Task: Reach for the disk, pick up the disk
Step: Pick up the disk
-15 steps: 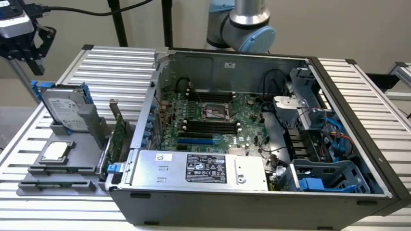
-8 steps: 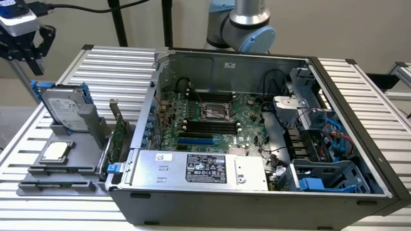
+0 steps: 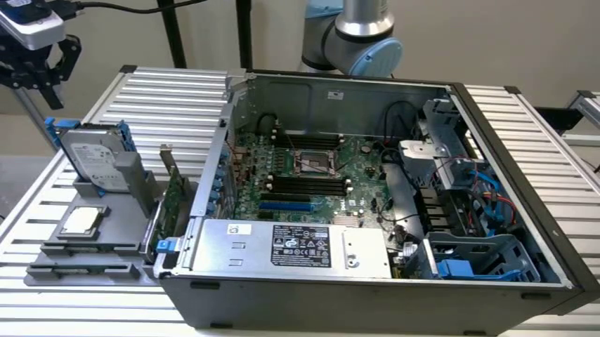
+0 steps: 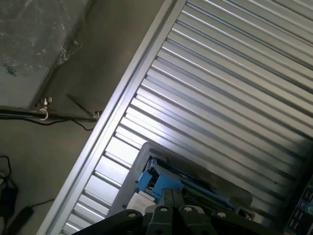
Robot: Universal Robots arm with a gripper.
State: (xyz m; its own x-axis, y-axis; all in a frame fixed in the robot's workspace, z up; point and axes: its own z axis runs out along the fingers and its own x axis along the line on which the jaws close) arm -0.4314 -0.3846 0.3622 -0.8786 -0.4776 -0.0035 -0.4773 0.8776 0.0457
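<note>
Disk [image 3: 94, 158] on edge in holder [image 3: 56, 270], exterior view's left of computer case [image 3: 375, 302]; chip [image 3: 80, 221] before it.

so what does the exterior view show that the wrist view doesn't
Exterior view: the open grey metal computer case with its green motherboard, the small square silver chip, and the end effector raised clear of the flat silver-grey disk in its bright blue plastic carrier. Wrist view: bare floor with thin black cables. Both: that disk and the ribbed aluminium table.
</note>
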